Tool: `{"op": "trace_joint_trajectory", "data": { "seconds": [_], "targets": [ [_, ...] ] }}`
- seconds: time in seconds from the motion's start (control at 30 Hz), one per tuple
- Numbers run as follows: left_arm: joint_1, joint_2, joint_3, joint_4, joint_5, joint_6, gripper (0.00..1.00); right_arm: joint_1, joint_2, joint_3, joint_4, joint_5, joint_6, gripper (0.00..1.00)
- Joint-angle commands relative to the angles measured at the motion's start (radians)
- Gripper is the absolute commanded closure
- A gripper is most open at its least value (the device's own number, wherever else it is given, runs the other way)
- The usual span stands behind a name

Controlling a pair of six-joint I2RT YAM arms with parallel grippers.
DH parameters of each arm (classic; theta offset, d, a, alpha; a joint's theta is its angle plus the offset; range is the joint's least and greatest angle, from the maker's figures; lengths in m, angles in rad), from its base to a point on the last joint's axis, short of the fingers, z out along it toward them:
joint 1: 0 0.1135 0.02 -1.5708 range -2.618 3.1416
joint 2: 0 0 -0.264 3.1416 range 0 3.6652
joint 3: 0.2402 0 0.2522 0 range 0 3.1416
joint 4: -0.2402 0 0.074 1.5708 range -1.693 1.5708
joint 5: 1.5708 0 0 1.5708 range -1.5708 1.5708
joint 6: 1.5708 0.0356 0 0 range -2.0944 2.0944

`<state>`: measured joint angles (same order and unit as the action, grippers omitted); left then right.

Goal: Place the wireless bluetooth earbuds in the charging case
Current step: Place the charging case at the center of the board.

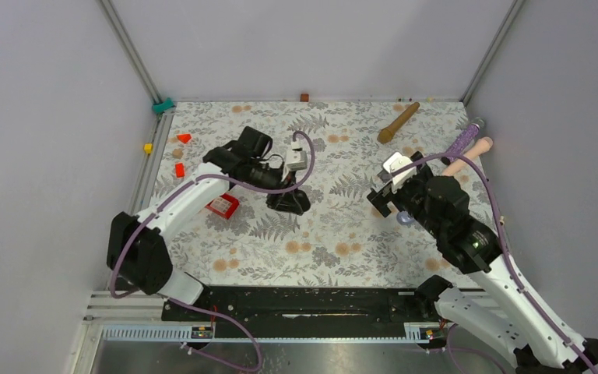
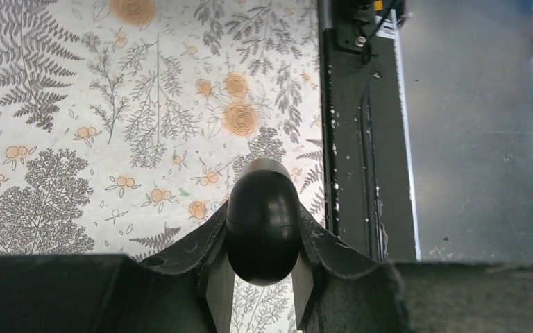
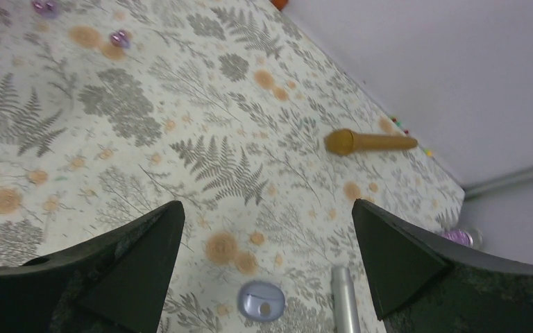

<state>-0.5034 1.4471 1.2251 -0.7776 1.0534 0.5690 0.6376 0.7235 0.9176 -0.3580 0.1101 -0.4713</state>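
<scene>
The left gripper (image 2: pixel 262 239) is pinched on a glossy black egg-shaped charging case (image 2: pixel 262 201) over the fern-printed tablecloth (image 2: pixel 76 104). The right gripper (image 3: pixel 267 208) hangs spread wide, and two tiny pale purple plastic earbuds (image 3: pixel 119 38) lie on the cloth well beyond it.

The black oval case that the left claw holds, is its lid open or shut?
Shut. In the left wrist view the two halves of the black oval case meet along a thin seam, without a gap.

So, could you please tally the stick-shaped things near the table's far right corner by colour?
Brown wooden stick: 1
Purple glittery stick: 1
Pink stick: 1
Total: 3
</scene>
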Motion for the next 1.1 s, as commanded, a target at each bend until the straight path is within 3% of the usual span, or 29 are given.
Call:
{"op": "trace_joint_trajectory", "data": {
  "seconds": [0.0, 0.13, 0.33, 0.73, 1.07],
  "targets": [
    [-0.052, 0.086, 0.100, 0.152, -0.145, -0.162, 1.00, -0.061, -0.080, -0.066, 0.060, 0.090, 0.001, 0.01],
    [-0.055, 0.179, 0.168, 0.276, -0.188, -0.334, 1.00, -0.123, -0.099, -0.102, 0.094, 0.085, 0.035, 0.01],
    [-0.001, 0.295, 0.235, 0.356, -0.264, -0.467, 1.00, -0.161, -0.096, -0.162, 0.159, 0.111, 0.042, 0.00],
    [0.377, 0.578, 0.406, 0.399, -0.310, -0.844, 1.00, -0.193, -0.127, -0.210, 0.201, 0.090, 0.052, 0.01],
    [0.442, 0.643, 0.387, 0.342, -0.410, -0.907, 0.97, -0.200, -0.133, -0.221, 0.212, 0.075, 0.056, 0.00]
  ]
}}
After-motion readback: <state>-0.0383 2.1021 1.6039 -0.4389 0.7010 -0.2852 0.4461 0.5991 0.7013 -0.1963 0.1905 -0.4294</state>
